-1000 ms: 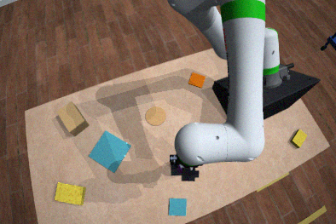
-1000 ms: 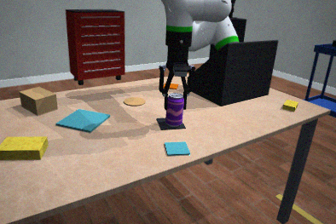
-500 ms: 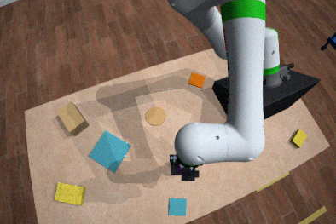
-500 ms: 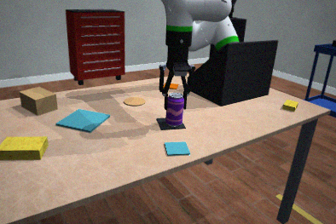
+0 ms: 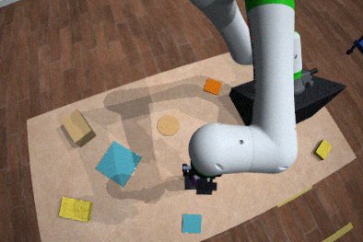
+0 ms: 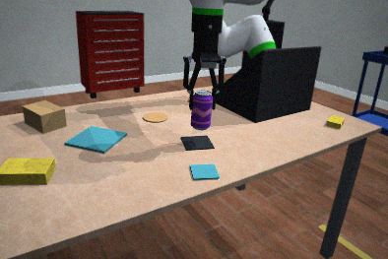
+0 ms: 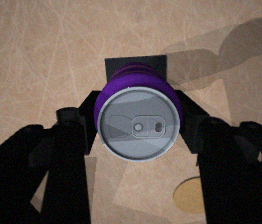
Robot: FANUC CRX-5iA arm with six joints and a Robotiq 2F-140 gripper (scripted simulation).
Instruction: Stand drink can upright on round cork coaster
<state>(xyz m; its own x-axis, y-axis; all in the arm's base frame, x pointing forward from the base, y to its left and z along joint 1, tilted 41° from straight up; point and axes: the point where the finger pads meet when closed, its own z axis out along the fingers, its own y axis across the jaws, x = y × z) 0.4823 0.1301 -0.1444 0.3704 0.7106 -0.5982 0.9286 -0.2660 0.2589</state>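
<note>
The purple drink can (image 6: 202,110) stands upright between my gripper's (image 6: 202,90) fingers, held a little above the table. In the wrist view my gripper (image 7: 136,103) is shut on the can (image 7: 138,120), with a finger pad on each side of it. A black square coaster (image 6: 197,142) lies just below the can and shows behind it in the wrist view (image 7: 136,62). The round cork coaster (image 6: 156,116) lies flat on the table to the left and farther back; it also shows in the overhead view (image 5: 168,125) and at the wrist view's lower right (image 7: 192,196). In the overhead view the arm hides most of the can (image 5: 194,180).
A tan box (image 6: 43,115), a cyan wedge-like block (image 6: 96,138) and a yellow block (image 6: 27,170) lie at the left. A cyan square (image 6: 204,171) lies near the front edge, an orange square (image 5: 212,86) at the back, a small yellow block (image 6: 335,121) at the right. The black arm pedestal (image 6: 276,83) stands behind.
</note>
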